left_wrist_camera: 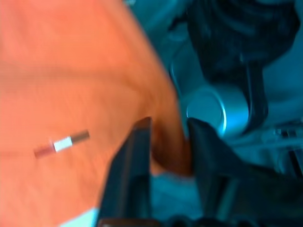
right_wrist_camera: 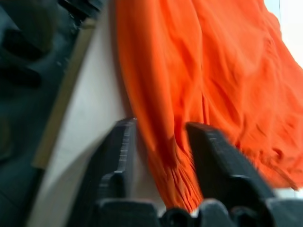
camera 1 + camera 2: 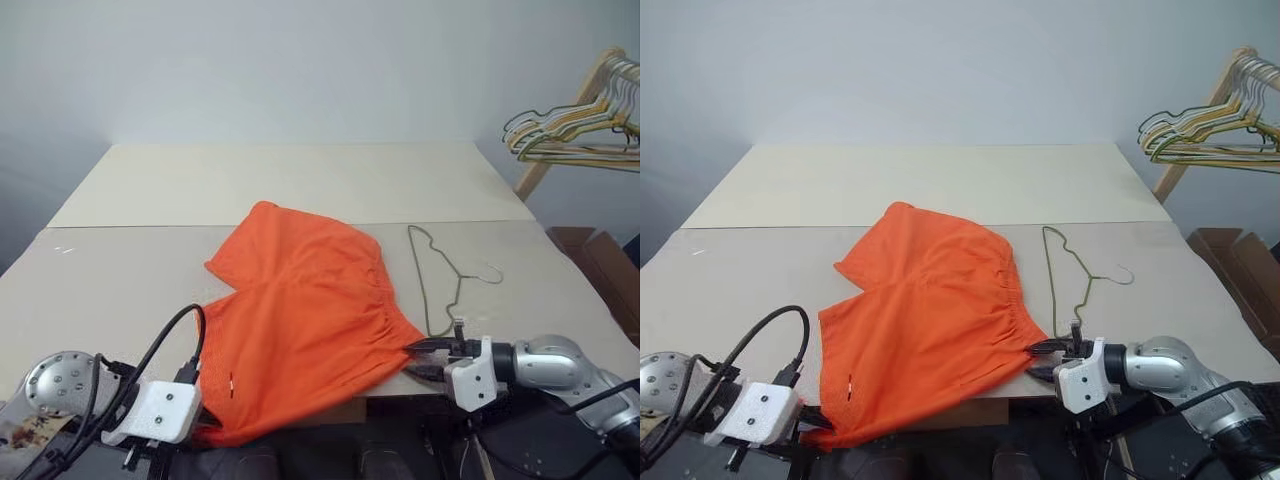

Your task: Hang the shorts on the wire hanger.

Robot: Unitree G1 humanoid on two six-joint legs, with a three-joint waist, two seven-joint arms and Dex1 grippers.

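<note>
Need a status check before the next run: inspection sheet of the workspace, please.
Surface: pale table, a seam across its width.
Job's things: orange shorts spread on the table, near edge hanging over the front; wire hanger flat beside them, apart.
Clutter: nothing seen.
Grippers: left gripper and right gripper each have fabric between parted jaws, at opposite ends of the shorts' near edge.
Cables: black cable loops over the left wrist.
Surroundings: bunch of hangers on a wooden frame, plain wall.
</note>
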